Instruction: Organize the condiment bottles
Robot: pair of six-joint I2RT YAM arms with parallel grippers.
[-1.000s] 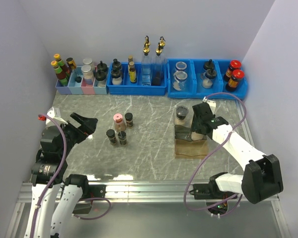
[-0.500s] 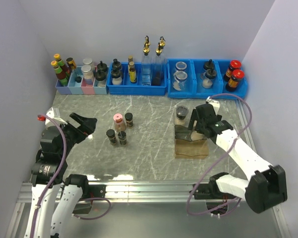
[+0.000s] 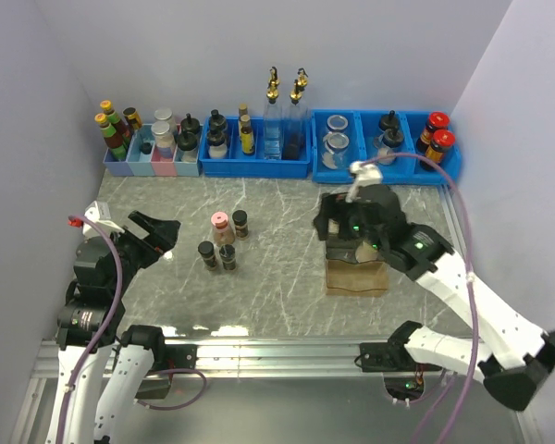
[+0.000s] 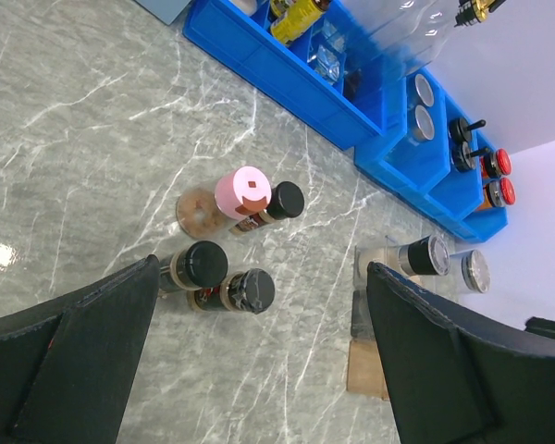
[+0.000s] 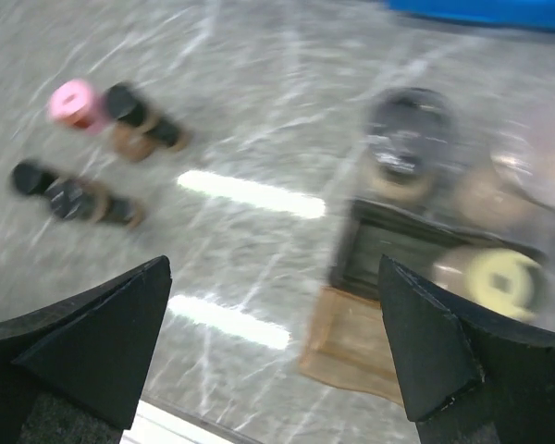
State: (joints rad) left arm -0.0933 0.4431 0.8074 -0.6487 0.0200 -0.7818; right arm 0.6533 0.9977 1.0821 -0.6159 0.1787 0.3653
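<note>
While four loose jars (image 4: 203, 264) cluster mid-table, well apart from the rack (image 3: 356, 276), the job looks partly done. About three jars sit at the rack, among them a yellow-lid jar (image 5: 495, 277) and a black-lid jar (image 5: 402, 139), though blur hides how they are seated. The right gripper (image 5: 276, 277) hangs above the rack, jaws spread wide and empty. The left gripper (image 3: 157, 229) waits at the left, likewise spread and empty. All the jars are small clear cylinders with flat round lids, one a pink-lid jar (image 4: 240, 192). The rack looks like brown stepped wood. The table (image 3: 277, 296) is glossy grey with marble veins and glare streaks.
</note>
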